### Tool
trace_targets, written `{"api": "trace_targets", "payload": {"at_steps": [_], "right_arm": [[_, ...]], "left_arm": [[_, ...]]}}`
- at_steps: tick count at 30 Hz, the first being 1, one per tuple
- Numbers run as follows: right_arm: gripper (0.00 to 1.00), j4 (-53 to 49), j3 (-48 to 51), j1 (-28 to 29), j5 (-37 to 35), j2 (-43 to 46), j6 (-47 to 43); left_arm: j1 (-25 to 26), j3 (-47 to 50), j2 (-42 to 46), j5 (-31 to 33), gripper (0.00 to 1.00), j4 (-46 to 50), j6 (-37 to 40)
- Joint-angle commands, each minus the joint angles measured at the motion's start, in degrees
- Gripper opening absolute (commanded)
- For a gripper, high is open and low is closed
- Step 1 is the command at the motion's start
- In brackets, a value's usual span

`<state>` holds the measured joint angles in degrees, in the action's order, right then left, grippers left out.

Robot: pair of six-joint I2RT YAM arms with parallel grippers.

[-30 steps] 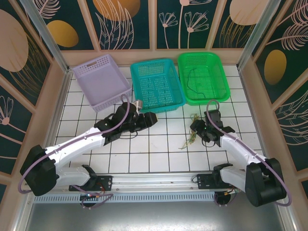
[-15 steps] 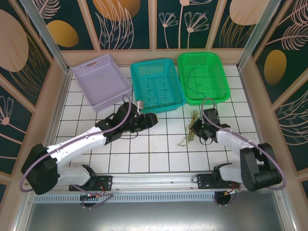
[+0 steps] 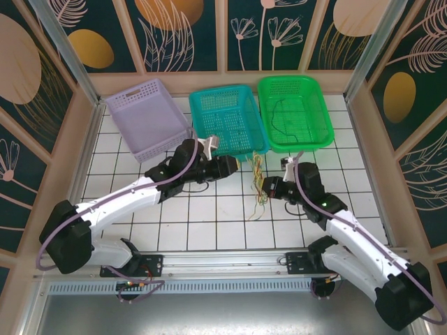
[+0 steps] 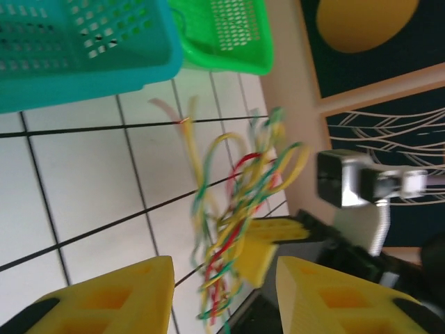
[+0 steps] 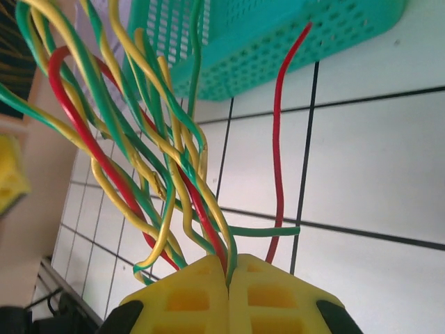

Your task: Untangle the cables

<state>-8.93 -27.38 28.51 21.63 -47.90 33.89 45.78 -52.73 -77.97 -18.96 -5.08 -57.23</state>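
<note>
Now the right tool [image 5: 228,268], clenched on the cables [image 3: 258,180], has carried them leftward toward the gaping left tool [image 4: 224,275].

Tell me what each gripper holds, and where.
Right gripper pinches the cables where the strands bunch together, between its fingertips. Left gripper is open, holding nothing.

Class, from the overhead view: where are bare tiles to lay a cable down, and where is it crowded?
Free: tiles between the left arm and right arm; between green basket and right arm; between lilac basket and left arm. Crowded: in front of the teal basket, where left claw and right claw flank the cables.
</note>
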Motion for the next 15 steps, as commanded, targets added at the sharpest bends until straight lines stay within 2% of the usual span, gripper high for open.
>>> {"api": "trace_targets", "payload": {"at_steps": [1,3,6,8,12,15], "right_arm": [[0.00,3.6,-2.4,0.4,7.9,-3.4,-2.9],[0.00,5.1,-3.4,0.4,10.7,-5.0,-2.3],[0.00,6.2,-4.2,0.3,13.0,-5.9,-1.6],[0.00,6.5,-4.5,0.0,14.1,-6.0,-1.0],[0.00,10.2,-3.2,-0.5,18.2,-5.9,1.8],[0.00,14.0,-1.9,-1.3,20.9,-6.0,4.7]], "left_arm": [[0.4,-2.2,-1.5,-2.6,0.36,-4.4,0.5],[0.4,-2.5,-2.1,-1.6,0.38,-2.5,1.2],[0.4,-2.6,-2.2,4.3,0.53,4.7,1.9],[0.3,-2.6,-1.9,7.5,0.55,6.8,0.6],[-0.4,-1.2,-1.4,7.9,0.58,3.4,-6.8],[-0.5,0.3,-1.2,6.0,0.58,-3.6,-11.4]]}}
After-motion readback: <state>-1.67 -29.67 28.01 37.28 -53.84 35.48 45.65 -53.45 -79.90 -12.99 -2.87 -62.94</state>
